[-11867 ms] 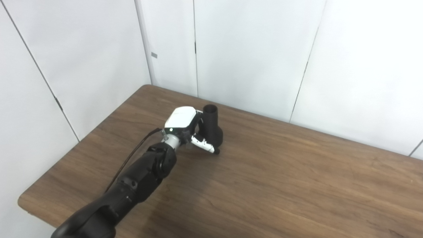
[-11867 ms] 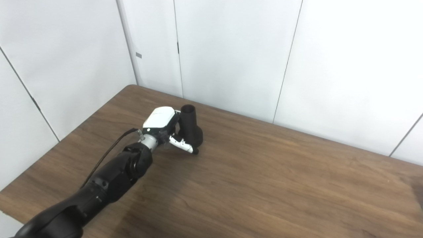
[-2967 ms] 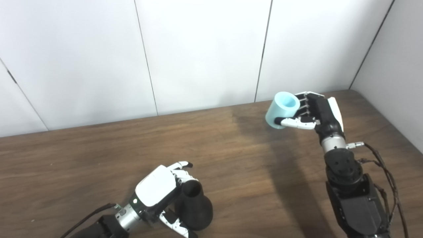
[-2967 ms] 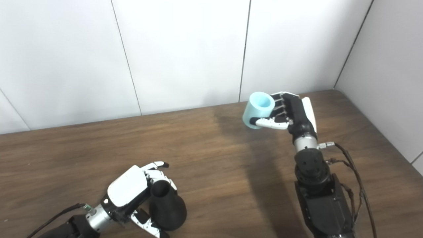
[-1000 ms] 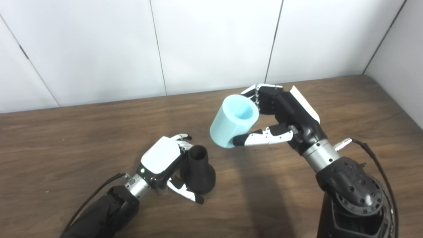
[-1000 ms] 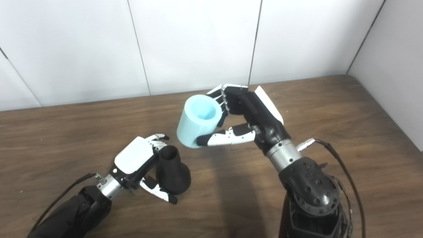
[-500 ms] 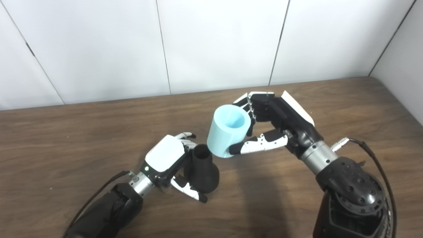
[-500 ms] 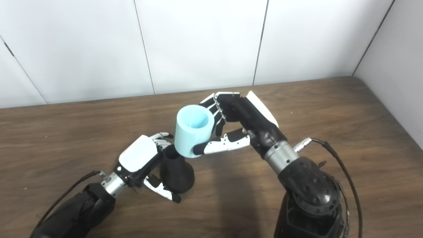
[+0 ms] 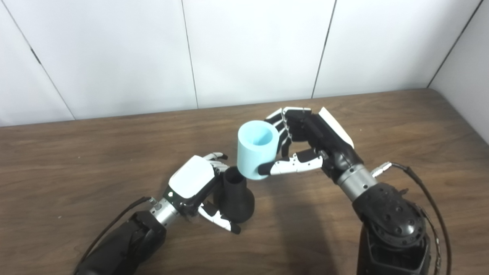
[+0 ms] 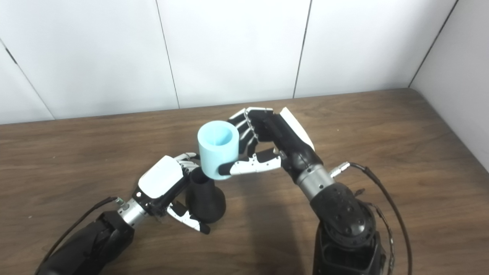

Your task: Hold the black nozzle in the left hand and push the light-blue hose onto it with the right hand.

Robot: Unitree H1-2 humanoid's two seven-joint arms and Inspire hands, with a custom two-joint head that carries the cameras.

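Near the middle of the frame, on a dark wooden table [image 9: 95, 152] backed by white wall panels, two robot hands meet. Lower left of centre, the left hand [image 9: 193, 183] is wrapped around a black nozzle [image 9: 233, 194], which stands upright with its wide flared base on the table and its narrow open neck pointing up. Fingers curl behind the neck and the thumb lies along the front of the base.

Just above and to the right, the right hand [image 9: 305, 141] pinches a short light-blue hose [image 9: 256, 148], a thick tube with its open end up, between thumb at the front and fingers at the back. The hose's lower edge hangs right beside the nozzle's mouth, slightly to its right and tilted; in the right eye view it overlaps the rim. Whether they touch cannot be told.

To fit it well, the hose likely needs to shift a little toward the left of the frame until its bore sits squarely over the neck, level out, then press straight down while the left hand steadies the nozzle against tipping.
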